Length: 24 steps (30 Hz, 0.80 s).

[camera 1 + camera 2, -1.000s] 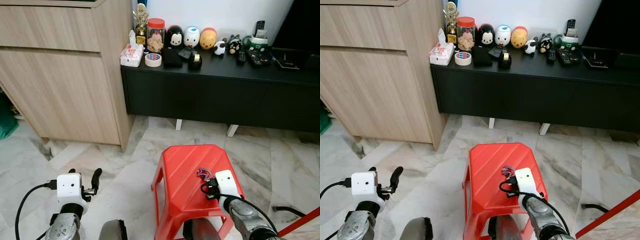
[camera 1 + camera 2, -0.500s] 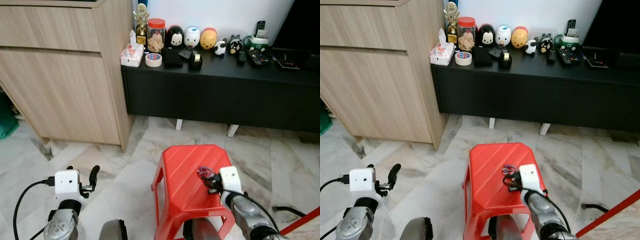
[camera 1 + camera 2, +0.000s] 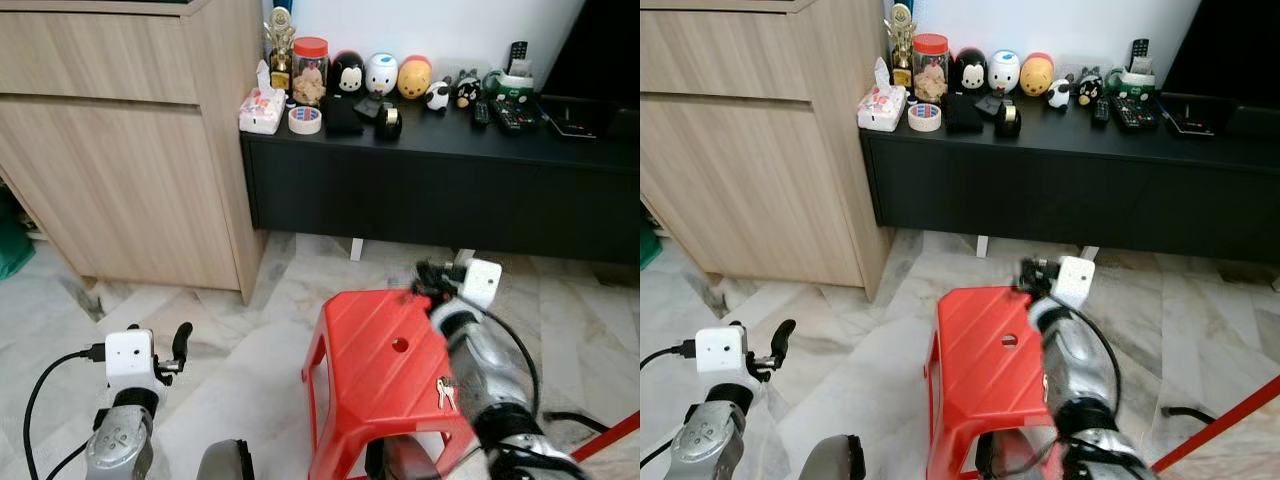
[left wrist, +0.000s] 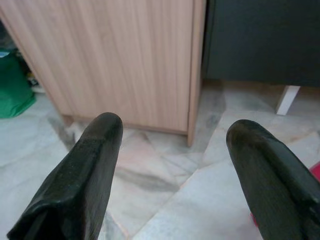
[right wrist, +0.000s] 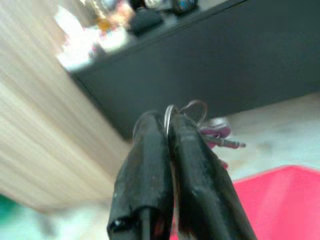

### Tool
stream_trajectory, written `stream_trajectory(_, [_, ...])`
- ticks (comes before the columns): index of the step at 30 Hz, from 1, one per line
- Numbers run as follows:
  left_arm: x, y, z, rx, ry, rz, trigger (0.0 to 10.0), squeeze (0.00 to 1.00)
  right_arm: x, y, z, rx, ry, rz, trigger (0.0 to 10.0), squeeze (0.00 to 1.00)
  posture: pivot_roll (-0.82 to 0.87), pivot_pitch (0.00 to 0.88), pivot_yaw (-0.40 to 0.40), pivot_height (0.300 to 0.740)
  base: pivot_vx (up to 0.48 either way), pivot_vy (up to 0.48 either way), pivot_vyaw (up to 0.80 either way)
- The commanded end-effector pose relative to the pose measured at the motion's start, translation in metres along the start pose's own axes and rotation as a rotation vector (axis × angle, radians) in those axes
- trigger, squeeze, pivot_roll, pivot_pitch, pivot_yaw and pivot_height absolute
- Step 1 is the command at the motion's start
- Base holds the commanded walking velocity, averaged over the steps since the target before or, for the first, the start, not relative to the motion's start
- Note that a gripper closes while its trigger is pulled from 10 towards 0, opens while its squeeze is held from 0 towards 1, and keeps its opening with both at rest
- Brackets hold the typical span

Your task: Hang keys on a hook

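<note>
Right wrist view: the right tool (image 5: 170, 125) pinches a ring of keys (image 5: 210, 131) between pressed-together fingers, the keys dangling free so the ring can likely slip over a hook. Seen from the head, it is raised over the far edge of the red stool (image 3: 375, 370), facing the black counter (image 3: 450, 135). No hook can be made out. Low at left, the left tool (image 4: 170, 145) idles spread over the marble floor (image 3: 200, 320).

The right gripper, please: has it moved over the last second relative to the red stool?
Yes. The right gripper has risen from the red stool top toward its far edge, shut on keys.
</note>
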<state>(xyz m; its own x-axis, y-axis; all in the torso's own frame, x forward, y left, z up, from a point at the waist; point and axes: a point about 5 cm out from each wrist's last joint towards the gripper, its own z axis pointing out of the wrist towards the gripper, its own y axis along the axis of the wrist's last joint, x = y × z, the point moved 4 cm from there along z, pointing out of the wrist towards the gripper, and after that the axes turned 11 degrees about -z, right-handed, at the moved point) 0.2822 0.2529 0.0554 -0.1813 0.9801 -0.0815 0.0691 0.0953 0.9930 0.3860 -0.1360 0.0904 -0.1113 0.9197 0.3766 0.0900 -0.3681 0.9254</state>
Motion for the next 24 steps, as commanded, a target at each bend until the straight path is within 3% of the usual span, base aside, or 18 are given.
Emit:
stream_trajectory(1, [0.005,-0.002,-0.001,0.001,0.016,0.024,10.0,0.00,0.005,0.016,0.000,-0.060,-0.012,0.012,10.0,0.00,0.10,0.000,-0.089,0.598,0.000,0.000,0.00])
stream_trajectory(4, [0.005,-0.003,-0.001,0.001,0.019,0.024,10.0,0.00,0.015,0.023,-0.001,-0.103,0.011,-0.083,10.0,0.00,0.10,0.000,-0.088,0.598,0.000,0.000,0.00])
stream_trajectory(5, [0.006,-0.005,-0.001,0.004,0.021,0.023,10.0,0.00,0.017,0.027,-0.002,-0.132,0.012,-0.147,10.0,0.00,0.10,0.000,-0.088,0.598,0.000,0.000,0.00])
stream_trajectory(6, [0.007,-0.009,-0.002,0.014,0.025,0.021,10.0,0.00,0.021,0.030,-0.004,-0.158,0.015,-0.318,10.0,0.00,0.10,0.000,-0.091,0.607,0.000,0.000,0.00])
stream_trajectory(8, [0.008,-0.014,-0.003,0.024,0.032,0.017,10.0,0.00,0.021,0.030,-0.006,-0.158,0.021,-0.389,10.0,0.00,0.10,0.000,-0.094,0.617,0.000,0.000,0.00])
stream_trajectory(16, [0.021,-0.050,-0.017,0.128,0.101,-0.024,10.0,0.00,0.022,0.028,-0.017,-0.151,0.014,-0.501,10.0,0.00,0.10,0.000,-0.105,0.661,0.000,0.000,0.00])
stream_trajectory(24, [0.034,-0.080,-0.035,0.233,0.152,-0.033,10.0,0.00,0.025,0.022,-0.019,-0.124,0.005,-0.419,10.0,0.00,0.10,0.000,-0.106,0.710,0.000,0.000,0.00])
